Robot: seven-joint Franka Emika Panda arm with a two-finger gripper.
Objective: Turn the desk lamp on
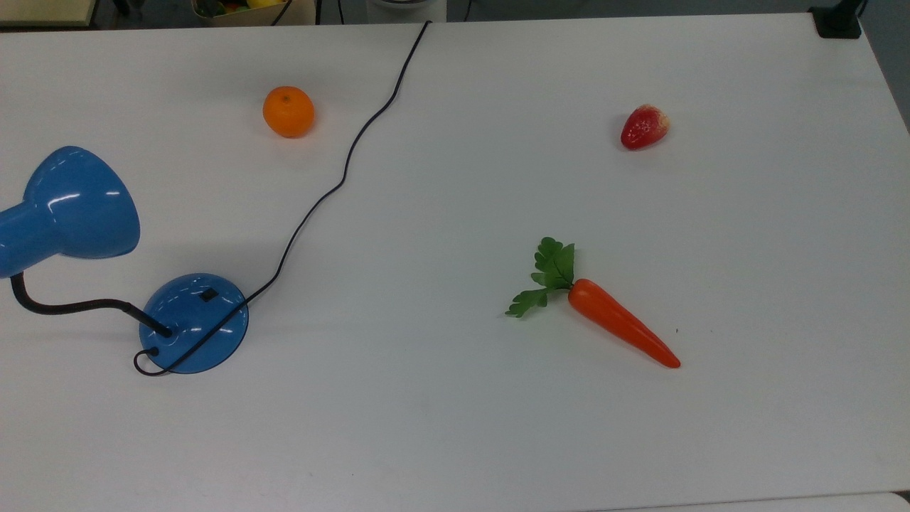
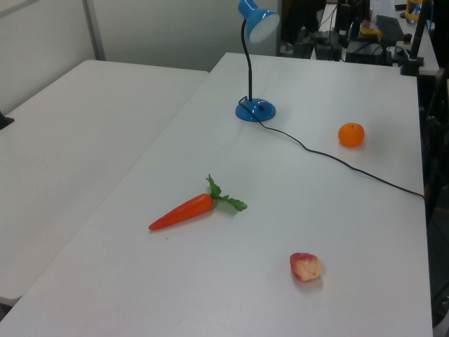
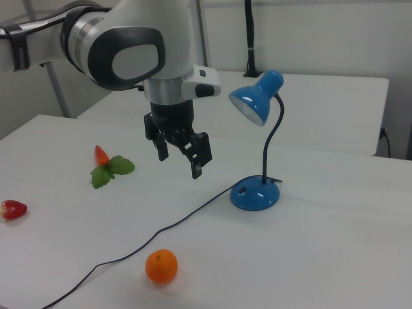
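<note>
The desk lamp stands at the top view's left, its round blue base (image 1: 193,323) carrying a small black switch (image 1: 208,294) and its cone shade (image 1: 78,203) hanging off a bent black neck. A black cord (image 1: 341,178) runs from the base to the table's far edge. In the left view the lamp base (image 2: 255,110) sits far back, the shade (image 2: 258,20) above it. In the right view my gripper (image 3: 179,161) hangs open above the table, empty, to the left of the lamp base (image 3: 255,194) and below the shade (image 3: 252,103).
An orange (image 1: 288,112) lies beyond the lamp, close to the cord. A red strawberry (image 1: 645,126) and a carrot (image 1: 618,323) with green leaves lie on the top view's right half. A second white table (image 2: 77,126) adjoins in the left view.
</note>
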